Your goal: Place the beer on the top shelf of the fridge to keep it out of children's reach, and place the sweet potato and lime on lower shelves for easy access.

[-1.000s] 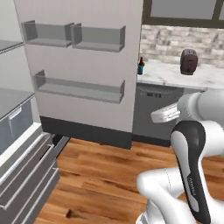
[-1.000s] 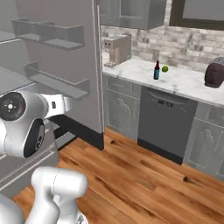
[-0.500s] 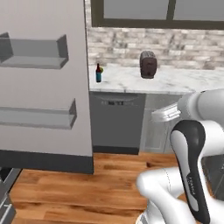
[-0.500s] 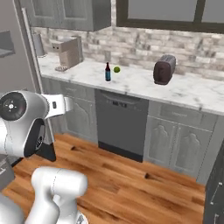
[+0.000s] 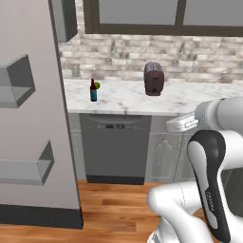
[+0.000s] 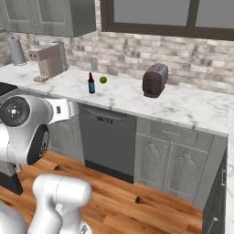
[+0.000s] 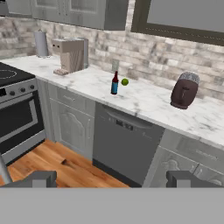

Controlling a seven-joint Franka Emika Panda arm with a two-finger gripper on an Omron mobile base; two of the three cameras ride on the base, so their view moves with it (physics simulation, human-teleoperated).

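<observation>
A long white marble-patterned bench [image 5: 133,102] runs along a wall of pale grey-and-cream brick tiles [image 6: 128,55]; dark-framed window panes [image 5: 142,14] sit above the tiles, and grey wall cupboards [image 6: 50,16] hang to the left of them; below the bench stand grey panelled cupboard doors [image 6: 171,160] and a dark grey dishwasher front [image 5: 114,147]; the floor is warm orange-brown wooden planking [image 6: 137,201].

The small dark brown-red glass beer bottle with a blue label [image 5: 93,90] stands upright on the bench above the dishwasher; the small round yellow-green lime [image 5: 97,85] lies just beside it, a little nearer the wall; a pale wall plate is fixed behind them on the tiles; a dark brown rounded toaster [image 5: 154,79] sits well apart to their right; a beige boxy coffee machine [image 6: 48,59] and a grey upright roll [image 6: 16,51] stand towards the left end of the bench; in the hand view a black-topped grey cooker with an oven door [image 7: 17,113] adjoins that end.

The pale grey open door of the tall fridge [image 5: 28,118] fills the left side of the left base view, with narrow grey door racks [image 5: 21,83] on it.

The claw [image 7: 111,179] hangs in mid-air well apart from the bench, its two dark tips spread wide with nothing between them.
</observation>
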